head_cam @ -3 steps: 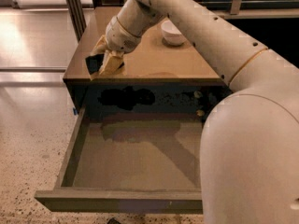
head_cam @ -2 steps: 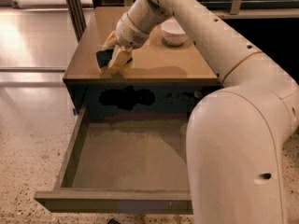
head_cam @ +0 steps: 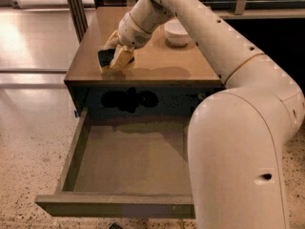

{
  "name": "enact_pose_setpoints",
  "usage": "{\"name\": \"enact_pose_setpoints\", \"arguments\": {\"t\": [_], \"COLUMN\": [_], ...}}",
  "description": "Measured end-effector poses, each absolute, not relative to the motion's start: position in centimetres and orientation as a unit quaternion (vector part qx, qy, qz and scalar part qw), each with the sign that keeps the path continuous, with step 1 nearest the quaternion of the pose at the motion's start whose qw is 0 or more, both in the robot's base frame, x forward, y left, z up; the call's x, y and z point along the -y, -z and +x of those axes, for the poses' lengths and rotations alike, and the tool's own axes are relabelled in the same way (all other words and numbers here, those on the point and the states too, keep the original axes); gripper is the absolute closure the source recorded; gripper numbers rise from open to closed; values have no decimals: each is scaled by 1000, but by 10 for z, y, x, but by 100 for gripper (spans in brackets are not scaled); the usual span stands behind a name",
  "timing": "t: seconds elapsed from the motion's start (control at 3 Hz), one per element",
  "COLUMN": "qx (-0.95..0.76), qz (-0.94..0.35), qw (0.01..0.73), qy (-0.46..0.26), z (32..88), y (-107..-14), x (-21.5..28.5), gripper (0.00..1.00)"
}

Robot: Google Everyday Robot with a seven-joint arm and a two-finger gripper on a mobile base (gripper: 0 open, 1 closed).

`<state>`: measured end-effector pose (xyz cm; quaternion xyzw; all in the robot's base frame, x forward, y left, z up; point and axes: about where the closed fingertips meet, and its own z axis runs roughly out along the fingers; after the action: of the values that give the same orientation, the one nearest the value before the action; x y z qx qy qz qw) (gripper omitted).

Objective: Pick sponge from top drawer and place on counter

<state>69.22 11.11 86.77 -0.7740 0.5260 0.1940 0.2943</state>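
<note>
- The end effector (head_cam: pixel 114 55), over the bench's (head_cam: pixel 162 63) 9 o'clock side, is clenched on the sponge (head_cam: pixel 105 57).
- The sponge juts toward 8 o'clock, seemingly just touching the bench.

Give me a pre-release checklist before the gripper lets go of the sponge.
1. Sponge out of drawer: ok, the visible drawer floor is bare.
2. Grip: ok, gripper is shut on the sponge.
3. Over counter: ok, at the front-left part, inside the edge.
4. Sponge touching counter: cannot tell.
5. Bowl out of the way: ok, it sits at the back, apart from the gripper.
</note>
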Motion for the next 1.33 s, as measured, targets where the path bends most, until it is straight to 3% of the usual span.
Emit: {"name": "enact_pose_setpoints", "arguments": {"t": [0.33, 1.33], "qx": [-552, -583], "qz": [-771, -745], "qw": [248, 258], "qy": [-197, -195], "z": [693, 737], "y": [-828, -827], "x": [-104, -85], "gripper": [100, 100]}}
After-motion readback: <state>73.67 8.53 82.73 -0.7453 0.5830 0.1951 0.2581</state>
